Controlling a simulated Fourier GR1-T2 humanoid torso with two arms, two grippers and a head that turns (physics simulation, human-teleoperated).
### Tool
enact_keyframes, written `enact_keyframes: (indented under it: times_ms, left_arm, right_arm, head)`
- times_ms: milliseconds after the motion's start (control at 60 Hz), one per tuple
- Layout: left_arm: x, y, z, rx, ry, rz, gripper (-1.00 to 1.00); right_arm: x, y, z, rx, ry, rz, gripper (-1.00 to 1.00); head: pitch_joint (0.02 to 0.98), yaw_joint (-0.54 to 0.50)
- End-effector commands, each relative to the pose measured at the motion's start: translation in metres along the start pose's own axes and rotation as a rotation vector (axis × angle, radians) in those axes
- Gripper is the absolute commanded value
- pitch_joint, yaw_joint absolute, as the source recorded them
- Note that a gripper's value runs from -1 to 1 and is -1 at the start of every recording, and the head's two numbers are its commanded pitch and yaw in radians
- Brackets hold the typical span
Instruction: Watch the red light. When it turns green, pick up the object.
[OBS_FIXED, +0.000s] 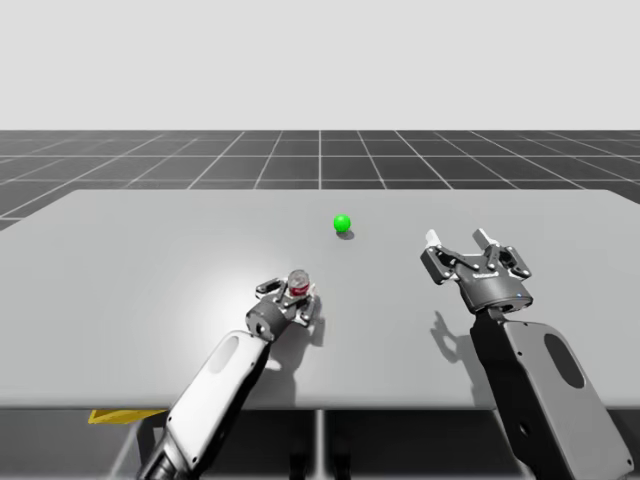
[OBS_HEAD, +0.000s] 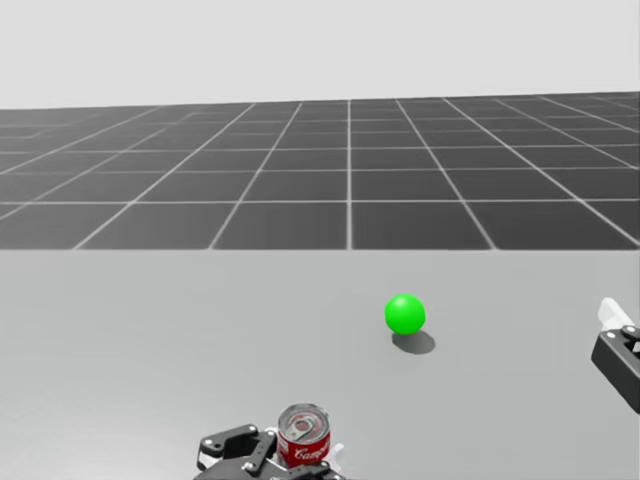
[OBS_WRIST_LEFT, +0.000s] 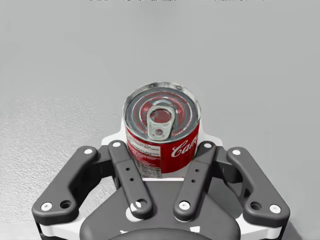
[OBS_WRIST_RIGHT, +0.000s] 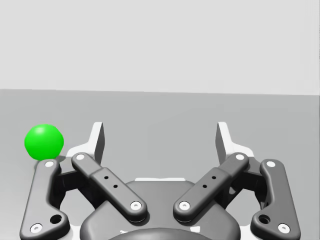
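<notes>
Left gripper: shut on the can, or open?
Shut: in the left wrist view, both fingers of my left gripper press the upright red can from opposite sides.

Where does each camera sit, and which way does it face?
High view: above the table, looking down; left arm, right arm show.
Head view: my head, facing the green ball; left gripper below.
Left wrist view: left hand, along that gripper, shut on the red can.
Right wrist view: right hand, along the open right gripper.
Head and right wrist share the ball.
</notes>
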Motion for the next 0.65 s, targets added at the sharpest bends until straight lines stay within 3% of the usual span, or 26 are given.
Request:
enact_keyframes:
  times_ms: [17, 383, 650]
  left_arm:
    - [0.042, 0.002, 0.009, -0.084, -0.087, -0.039, 1.00]
    - [0.124, 0.017, 0.035, -0.032, -0.241, -0.108, 1.00]
    - [0.176, 0.013, 0.059, -0.006, -0.340, -0.177, 1.00]
  right_arm:
    - [-0.001, 0.000, -0.001, -0.002, 0.003, 0.004, -1.00]
    - [-0.003, -0.001, -0.003, -0.006, 0.007, 0.012, -1.00]
    - [-0.004, -0.001, -0.003, -0.004, 0.010, 0.011, -1.00]
  head:
    - [0.429, 0.07]
    - [0.427, 0.08]
    - [0.433, 0.08]
